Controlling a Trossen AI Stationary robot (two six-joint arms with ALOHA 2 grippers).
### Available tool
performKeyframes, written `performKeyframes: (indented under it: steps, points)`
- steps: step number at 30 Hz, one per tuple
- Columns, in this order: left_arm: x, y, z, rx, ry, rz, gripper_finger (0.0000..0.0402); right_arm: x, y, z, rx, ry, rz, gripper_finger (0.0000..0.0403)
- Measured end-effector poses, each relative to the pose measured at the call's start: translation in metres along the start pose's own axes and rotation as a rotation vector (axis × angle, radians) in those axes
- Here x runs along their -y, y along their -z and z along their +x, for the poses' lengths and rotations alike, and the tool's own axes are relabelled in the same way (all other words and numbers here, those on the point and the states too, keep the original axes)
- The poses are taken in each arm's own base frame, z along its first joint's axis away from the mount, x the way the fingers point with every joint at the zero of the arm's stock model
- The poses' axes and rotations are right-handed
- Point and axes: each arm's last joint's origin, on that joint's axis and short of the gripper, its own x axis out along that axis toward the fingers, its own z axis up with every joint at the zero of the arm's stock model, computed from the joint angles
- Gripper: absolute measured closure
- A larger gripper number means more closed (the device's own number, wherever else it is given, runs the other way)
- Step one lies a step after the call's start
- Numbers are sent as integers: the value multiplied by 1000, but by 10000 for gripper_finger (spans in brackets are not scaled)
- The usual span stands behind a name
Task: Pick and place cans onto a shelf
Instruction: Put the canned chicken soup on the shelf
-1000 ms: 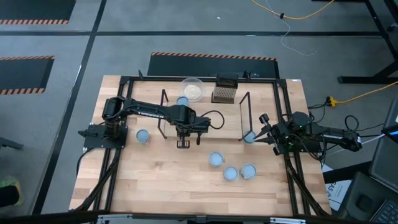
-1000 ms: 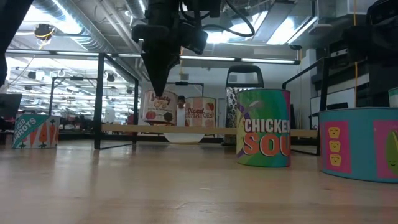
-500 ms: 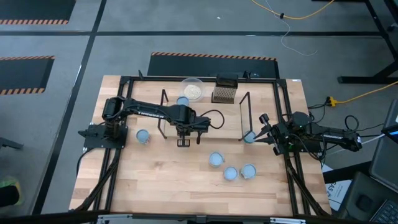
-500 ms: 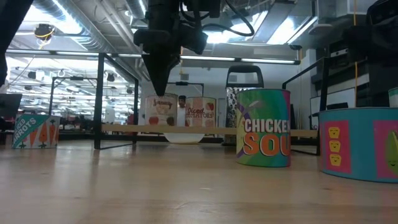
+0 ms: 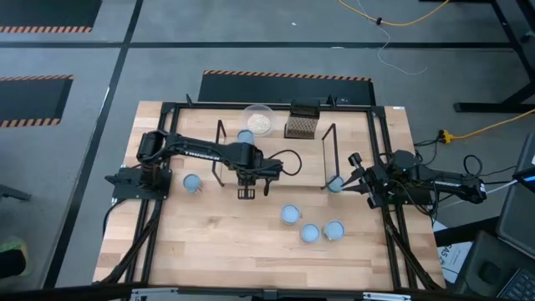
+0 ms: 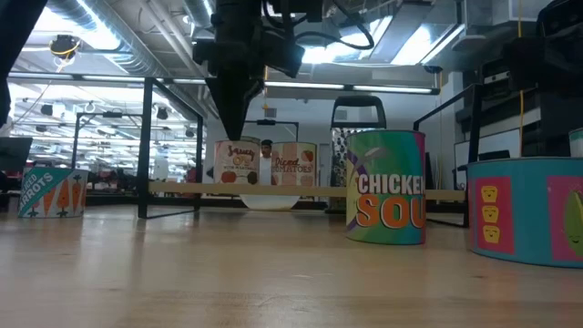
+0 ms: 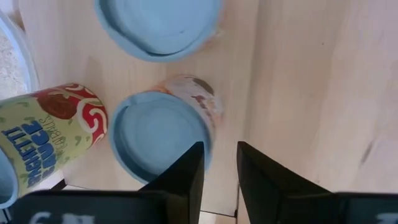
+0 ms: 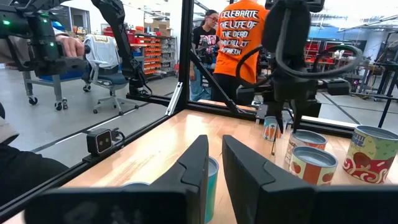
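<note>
Cans point(image 7: 163, 138) stand upright on shelf point(image 7: 298, 93); left fingers point(image 7: 186, 177) slightly apart, holding nothing.

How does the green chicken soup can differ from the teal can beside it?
The green can carries big orange lettering; the teal can has a pink panel with yellow faces. The green can shows whole; the teal can is cut off by the picture's edge and looms larger. Both stand upright on the wooden table.

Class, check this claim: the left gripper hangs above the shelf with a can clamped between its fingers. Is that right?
Not quite. The left gripper hangs above the shelf, but empty: the left wrist view shows a clear gap between its fingers, with the can standing below.
</note>
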Motion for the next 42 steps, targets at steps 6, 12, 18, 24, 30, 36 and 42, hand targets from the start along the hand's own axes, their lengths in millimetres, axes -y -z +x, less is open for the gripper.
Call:
performKeyframes:
  steps: [6, 12, 18, 24, 30, 36, 42]
  points:
    - [11, 6, -15, 41, 10, -17, 312, 0, 0, 0, 0, 0, 0, 350]
    - [24, 18, -43, 111, 33, -62, 314, 0, 0, 0, 0, 0, 0, 350]
    - [36, 34, -71, 185, 68, -145, 314, 0, 0, 0, 0, 0, 0, 350]
    - [57, 46, -89, 244, 96, -177, 313, 0, -1, 0, 6, 1, -3, 350]
    - [90, 55, -98, 331, 53, -134, 315, 0, -6, 0, 52, 2, -28, 350]
    - [126, 59, -101, 513, 32, -89, 313, 0, -13, -1, 123, 0, -4, 323]
    - [152, 61, -67, 609, 54, -64, 313, -1, -25, -3, 231, -14, 63, 252]
